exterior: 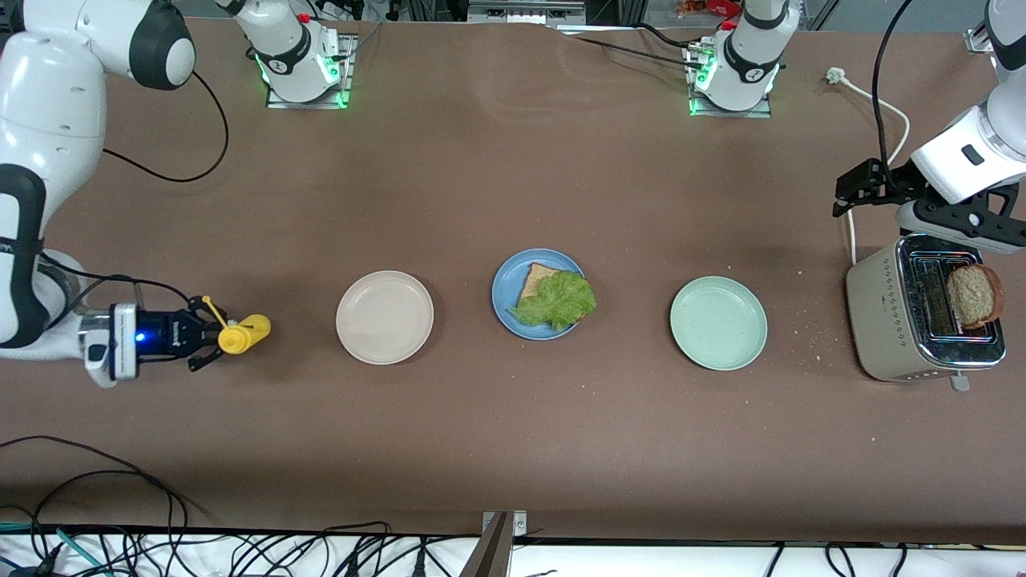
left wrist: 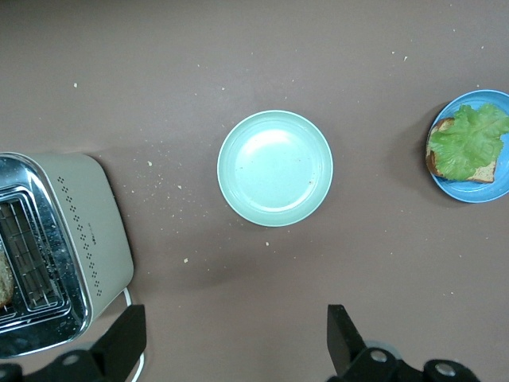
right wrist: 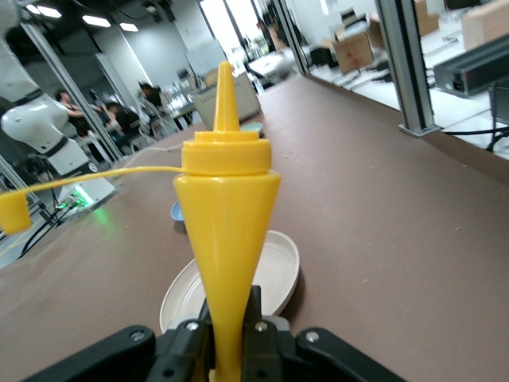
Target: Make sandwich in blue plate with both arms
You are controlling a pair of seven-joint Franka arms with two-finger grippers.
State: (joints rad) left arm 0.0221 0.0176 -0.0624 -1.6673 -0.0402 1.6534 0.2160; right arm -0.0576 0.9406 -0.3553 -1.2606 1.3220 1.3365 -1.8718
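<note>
The blue plate [exterior: 505,276] [left wrist: 477,191] sits mid-table with one toasted bread slice [exterior: 533,280] on it and a green lettuce leaf [exterior: 555,300] [left wrist: 469,139] on top. A second bread slice [exterior: 974,295] sticks out of the toaster [exterior: 882,320] [left wrist: 87,231]. My left gripper [exterior: 842,196] [left wrist: 231,350] hangs open over the table beside the toaster, holding nothing. At the right arm's end of the table my right gripper [exterior: 210,336] [right wrist: 231,334] is shut on a yellow squeeze bottle [exterior: 244,332] [right wrist: 227,207], held upright above the table. Its nozzle points up, and its cap hangs loose on a tether.
A cream-white plate [exterior: 385,316] [right wrist: 278,270] lies between the bottle and the blue plate. A mint-green plate [exterior: 718,322] [left wrist: 274,167] lies between the blue plate and the toaster. Crumbs dot the table around the toaster. A white cord runs from the toaster toward the arm bases.
</note>
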